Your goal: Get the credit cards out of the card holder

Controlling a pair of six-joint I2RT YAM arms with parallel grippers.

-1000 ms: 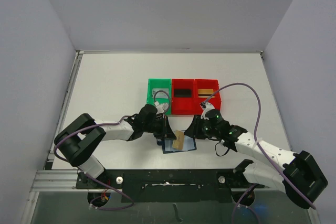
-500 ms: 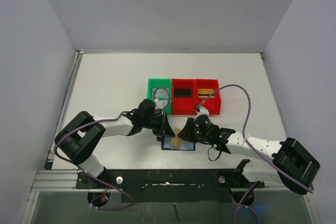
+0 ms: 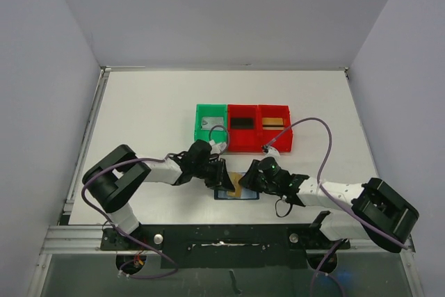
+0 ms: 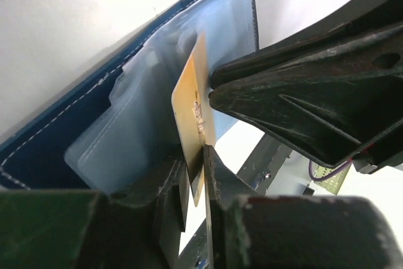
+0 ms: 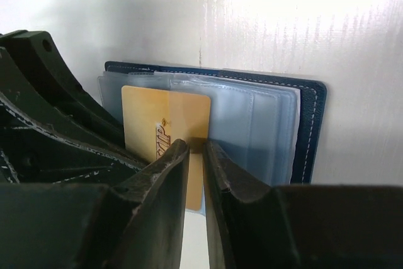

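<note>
1. Here's the gold card (image 4: 192, 108), tipped up on edge off the clear pockets of the card holder (image 4: 63, 130). The holder lies open and flat on the surface (image 3: 153, 116), directly under both hands.
2. The left hand (image 4: 196, 174) has it: fingers clamped on the card's near end, with the card edge-on between them.
3. The right hand (image 5: 195, 152) sits just opposite the left, fingers drawn almost together with nothing pinched between them. Its tip is right beside the card, over the pockets. My read is that it is steadying the holder, though I cannot tell whether it presses down.
4. Handling call: the card looks light, thin, stiff and slick. A pinch at one end could let it pivot or slip, so a deeper bite across the short edge and a straight pull along the pocket seem safest.
5. The pockets look like soft film that would cling, and the light holder would likely drag along unless pinned.
6. Beyond the hands, away from the arm bases, sit a green tray (image 3: 211, 124) and two red trays (image 3: 259, 130), each with something flat inside.
</note>
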